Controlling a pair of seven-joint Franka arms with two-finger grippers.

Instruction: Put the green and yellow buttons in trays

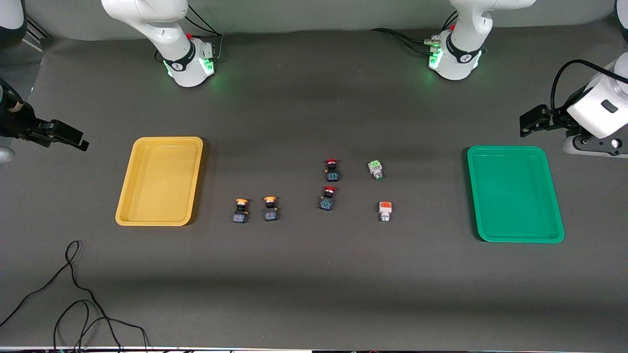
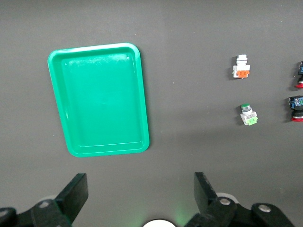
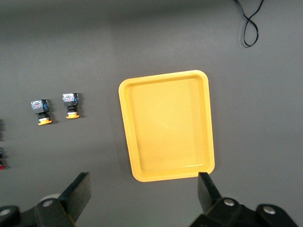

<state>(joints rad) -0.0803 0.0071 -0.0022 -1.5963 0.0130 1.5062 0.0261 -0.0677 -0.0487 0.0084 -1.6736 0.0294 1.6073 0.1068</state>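
Green-capped square push-button switch on a white body (image 1: 376, 169) lying on its side on the dark grey worktop (image 1: 304, 274), long axis slightly tilted, cap pointing toward the robot bases, sitting between the red-capped pair and the green tray, well apart from the tray. Two round yellow-orange-capped switches on black-blue bodies (image 1: 240, 210) (image 1: 270, 208) lying side by side near the shallow rectangular yellow plastic tray (image 1: 128, 211), caps likewise pointing toward the bases, long axes roughly parallel to each other. Two red-capped switches with black-blue bodies (image 1: 332, 169) (image 1: 327, 197) lying one nearer the front camera than the other, around the middle of the worktop. An orange-capped white-bodied switch (image 1: 385, 210) lying nearer the camera than the green-capped one. Shallow rectangular green plastic tray (image 1: 553, 196) sitting toward the left arm's end, holding nothing; yellow tray also holding nothing. No readable writing on any switch or tray.

Left end effector (image 2: 141, 191) waiting over bare worktop just beside the green tray, fingers spread wide, gripping nothing. Right end effector (image 3: 144, 191) waiting over the worktop at the edge of the yellow tray, fingers likewise spread wide, gripping nothing. Loose black cable (image 1: 73, 294) trailing across the worktop corner nearest the camera.
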